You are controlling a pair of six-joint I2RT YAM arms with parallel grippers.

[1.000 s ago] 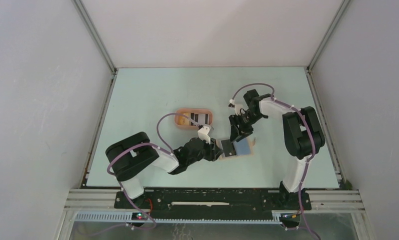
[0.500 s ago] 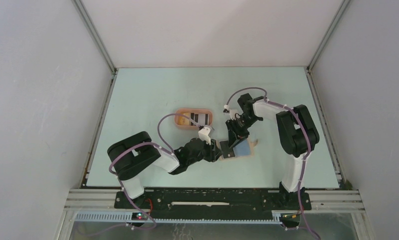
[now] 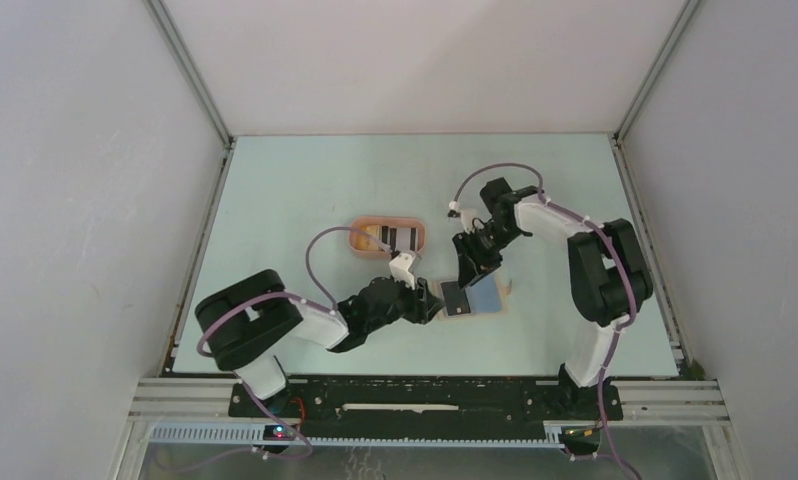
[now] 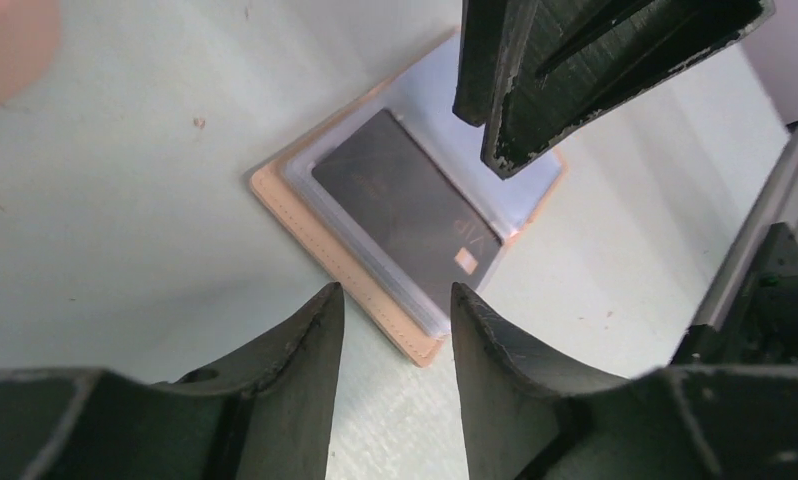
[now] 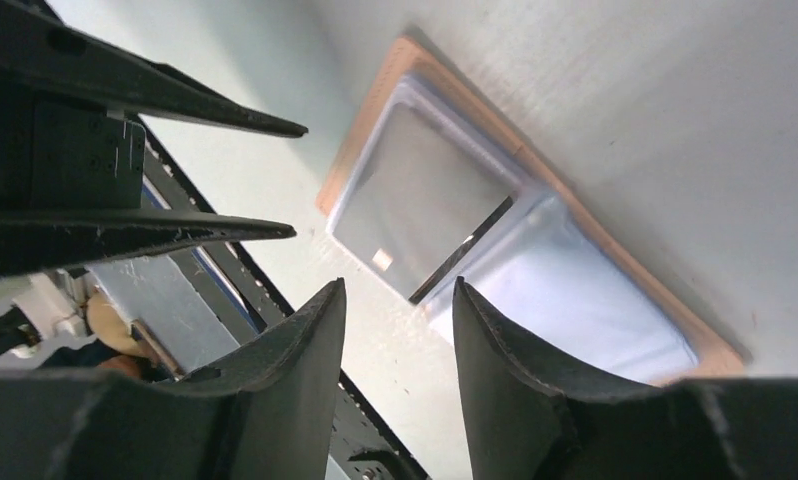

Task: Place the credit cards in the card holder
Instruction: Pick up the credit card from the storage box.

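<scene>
Left wrist view: the holder [image 4: 320, 240] lies open on the tabletop [image 4: 125, 200], with a black card [image 4: 405, 215] lying on it. The left pincer [image 4: 395, 300] is parted and empty at the holder's edge. The right pincer [image 5: 395, 290], also parted and empty, hangs just above. More cards [image 3: 403, 236] sit in the tray [image 3: 360, 224].

Readable text: none in any view.
Black card [image 4: 405, 215]: it lies in the clear sleeve of the card holder [image 4: 320, 243]. There are faint reddish marks on its face, too dim to read as letters. One small pale chip square is near one corner, with no number visible on it.
Striped card [image 3: 403, 236]: it lies in the peach tray [image 3: 359, 236]. It shows only dark and white bars, too small to tell any lettering.
</scene>
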